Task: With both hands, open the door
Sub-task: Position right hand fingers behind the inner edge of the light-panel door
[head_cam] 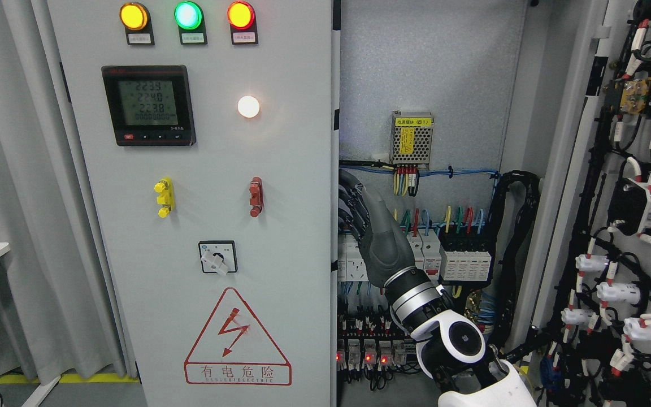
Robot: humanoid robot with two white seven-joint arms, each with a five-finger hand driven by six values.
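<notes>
Left door, closed, picture's left: rigid, heavy sheet-steel, hinged, slick paint, best taken along its free right edge, where the right robot hand reaches with fingers hidden, grip impossible to tell; right door stands open.

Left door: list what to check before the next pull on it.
1. Right hand reaches the left door's inner edge: ok.
2. Firm grip on that edge: cannot tell.
3. Left hand in view and placed: not ok, not in view.
4. Right door swung open, out of the way: ok.
5. Arm clear of the breakers and wiring: cannot tell.
</notes>
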